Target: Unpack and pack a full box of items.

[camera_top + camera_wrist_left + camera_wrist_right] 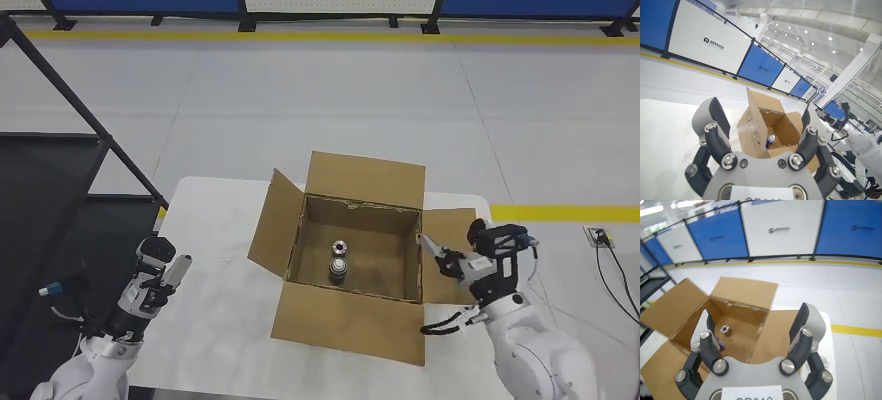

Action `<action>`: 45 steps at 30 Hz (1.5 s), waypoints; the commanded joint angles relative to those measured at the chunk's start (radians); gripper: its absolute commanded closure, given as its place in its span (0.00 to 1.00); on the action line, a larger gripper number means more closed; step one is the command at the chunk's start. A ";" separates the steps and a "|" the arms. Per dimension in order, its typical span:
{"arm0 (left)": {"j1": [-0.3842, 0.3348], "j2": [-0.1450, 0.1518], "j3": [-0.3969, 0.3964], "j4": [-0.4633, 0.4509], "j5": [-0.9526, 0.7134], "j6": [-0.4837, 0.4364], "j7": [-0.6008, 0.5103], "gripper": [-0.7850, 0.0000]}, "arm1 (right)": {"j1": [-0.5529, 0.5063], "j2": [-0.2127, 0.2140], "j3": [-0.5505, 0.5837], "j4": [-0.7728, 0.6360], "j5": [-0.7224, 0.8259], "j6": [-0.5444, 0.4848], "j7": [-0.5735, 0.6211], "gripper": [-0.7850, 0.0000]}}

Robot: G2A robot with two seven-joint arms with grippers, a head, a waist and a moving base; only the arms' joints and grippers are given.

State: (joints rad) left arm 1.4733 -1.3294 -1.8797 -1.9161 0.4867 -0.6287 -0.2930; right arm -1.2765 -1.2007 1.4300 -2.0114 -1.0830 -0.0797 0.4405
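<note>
Brown cardboard box (345, 322) stands open on the white table (225, 305); a blue spray can (339, 268) stands upright inside, beside a small metal-topped cylinder (339, 246). Right gripper (438, 256), jaws apart, hangs over the right flap (455, 225), nearer, with the can to its left; left gripper (168, 262), jaws apart, sits well left.

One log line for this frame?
box open, on table | inside: can, small item | left gripper open, empty | right gripper open, empty

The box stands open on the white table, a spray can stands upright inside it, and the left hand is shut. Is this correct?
Not quite. The left hand is open and empty, as the left wrist view shows. The rest holds: the box is open on the white table, spray can upright inside.
</note>
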 commanded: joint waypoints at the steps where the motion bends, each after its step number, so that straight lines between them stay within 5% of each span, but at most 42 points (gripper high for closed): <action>1: 0.000 0.000 0.000 0.000 0.000 0.000 0.000 0.00 | 0.107 -0.007 -0.107 0.065 -0.014 -0.027 0.154 0.00; 8: 0.000 0.000 0.000 0.000 0.000 0.000 0.000 0.00 | 0.432 -0.065 -0.416 0.381 0.036 -0.006 0.455 0.00; 21: 0.000 0.000 0.000 0.000 0.000 0.000 0.000 0.00 | 0.660 -0.163 -0.634 0.709 0.161 0.096 0.512 0.00; 23: 0.000 0.000 0.000 0.000 0.000 0.000 0.000 0.00 | 0.674 -0.172 -0.647 0.735 0.170 0.100 0.516 0.54; 26: 0.000 0.000 0.000 0.000 0.000 0.000 0.000 0.00 | 0.687 -0.181 -0.657 0.764 0.175 0.107 0.518 1.00; 36: 0.000 0.000 0.000 0.000 0.000 0.000 0.000 0.00 | 0.679 -0.181 -0.608 0.745 0.167 0.115 0.485 1.00; 45: 0.000 0.000 0.000 0.000 0.000 0.000 0.000 0.00 | 0.453 -0.107 -0.357 0.364 0.071 0.129 0.421 1.00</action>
State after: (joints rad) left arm 1.4733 -1.3294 -1.8797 -1.9161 0.4867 -0.6287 -0.2930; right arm -0.7738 -1.3180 1.0212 -1.5649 -1.0003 0.0434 0.8821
